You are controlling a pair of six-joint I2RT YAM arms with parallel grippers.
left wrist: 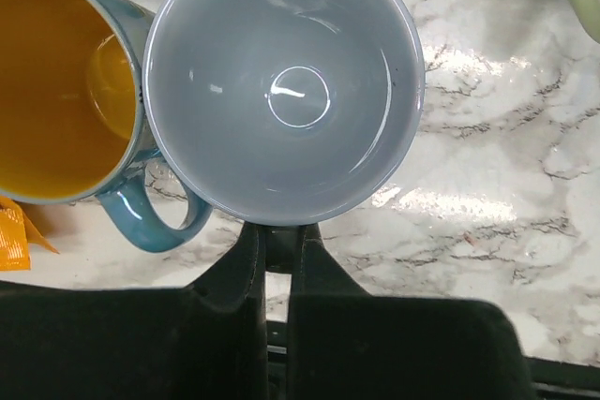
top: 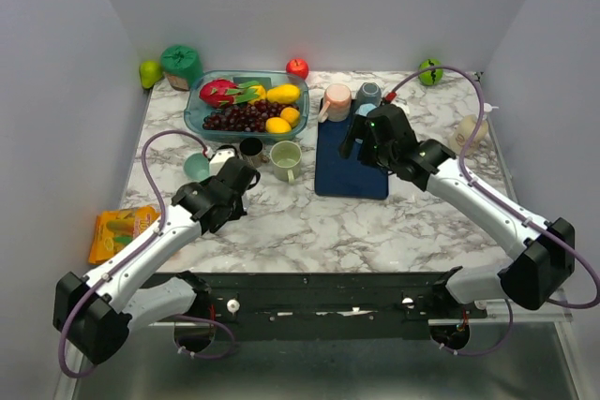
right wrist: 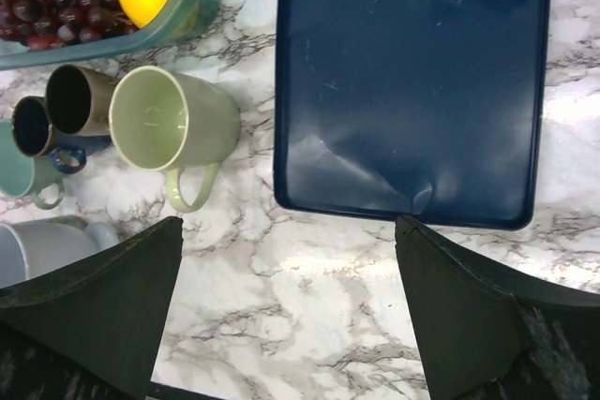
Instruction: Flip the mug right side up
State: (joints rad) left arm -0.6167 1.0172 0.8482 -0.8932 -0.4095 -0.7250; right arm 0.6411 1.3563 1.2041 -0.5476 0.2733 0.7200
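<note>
A pale grey mug [left wrist: 281, 91] is held upright above the marble, its open mouth facing the left wrist camera. My left gripper [left wrist: 277, 243] is shut on its handle, the jaws almost together. In the top view this gripper [top: 239, 170] sits over the grey mug [top: 221, 158] among the cluster of mugs. My right gripper [right wrist: 286, 325] is open and empty, above the dark blue tray [right wrist: 412, 91]. In the top view it [top: 366, 142] hovers over the tray [top: 352, 180].
A blue mug with an orange inside [left wrist: 56, 81] touches the grey mug's left side. A green mug [top: 286, 158], a dark mug [top: 251, 148] and a teal mug [top: 196, 167] stand nearby. A pink mug [top: 336, 100] and a blue-grey mug [top: 368, 94] sit at the tray's far end. A fruit dish [top: 246, 105] is behind.
</note>
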